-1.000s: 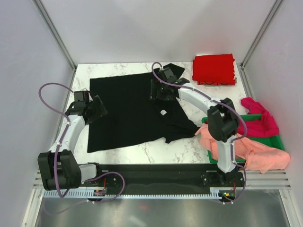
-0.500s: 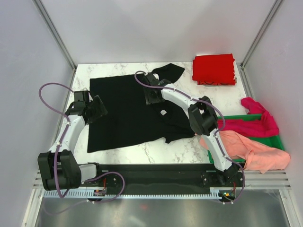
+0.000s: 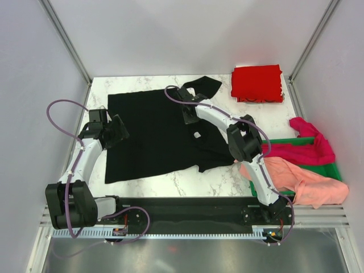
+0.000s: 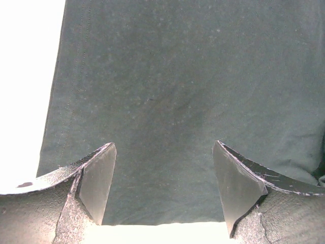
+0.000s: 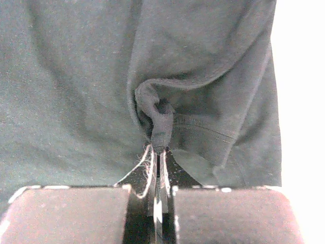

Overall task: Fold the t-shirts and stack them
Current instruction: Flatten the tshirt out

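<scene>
We are in a robotics lab cell: plain white panels and aluminium posts wall in the marble-look table beyond the left gripper. At its near edge, the arms bolt to a black rail, trailing cables.

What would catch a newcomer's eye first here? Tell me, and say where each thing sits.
The black t-shirt spread flat across the middle of the table dominates, with the right gripper shut on a bunched fold of it. Next comes the bright red t-shirt, folded at the far right corner. The salmon-pink t-shirt and magenta t-shirt spill over the green bin at the right edge.
</scene>
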Controlling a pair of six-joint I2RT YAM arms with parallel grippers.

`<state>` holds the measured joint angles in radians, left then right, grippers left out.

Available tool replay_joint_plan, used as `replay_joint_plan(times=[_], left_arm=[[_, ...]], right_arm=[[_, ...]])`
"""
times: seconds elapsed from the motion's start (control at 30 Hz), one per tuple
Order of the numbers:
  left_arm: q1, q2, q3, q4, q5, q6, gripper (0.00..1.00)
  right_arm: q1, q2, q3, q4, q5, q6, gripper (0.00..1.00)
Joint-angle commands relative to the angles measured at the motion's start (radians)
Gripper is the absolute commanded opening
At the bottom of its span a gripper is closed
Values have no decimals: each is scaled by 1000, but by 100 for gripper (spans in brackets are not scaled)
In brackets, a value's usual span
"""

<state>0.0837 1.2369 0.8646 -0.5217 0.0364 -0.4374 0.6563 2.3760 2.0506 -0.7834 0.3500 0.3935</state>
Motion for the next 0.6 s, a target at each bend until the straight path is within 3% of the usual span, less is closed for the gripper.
replay_joint_plan(times=[0.0, 0.33, 0.4, 0.43, 0.53, 0.57], left_arm=[[7, -20, 4, 26, 16, 14, 83], [8, -14, 2, 29, 31, 16, 83], [7, -8, 1, 29, 39, 16, 83], [7, -7, -1, 29, 40, 17, 83], [8, -14, -7, 26, 34, 22, 83], [7, -17, -9, 28, 31, 22, 83]], right_arm=[[-46, -125, 33, -14, 30, -13, 0], [-354, -209, 25, -10, 107, -94, 0], [-403, -149, 78, -31, 168, -110, 19], [-417, -127, 100, -48, 168, -113, 38], [-460, -64, 178, -126, 224, -94, 68], [-468, -63, 192, -145, 230, -88, 74]])
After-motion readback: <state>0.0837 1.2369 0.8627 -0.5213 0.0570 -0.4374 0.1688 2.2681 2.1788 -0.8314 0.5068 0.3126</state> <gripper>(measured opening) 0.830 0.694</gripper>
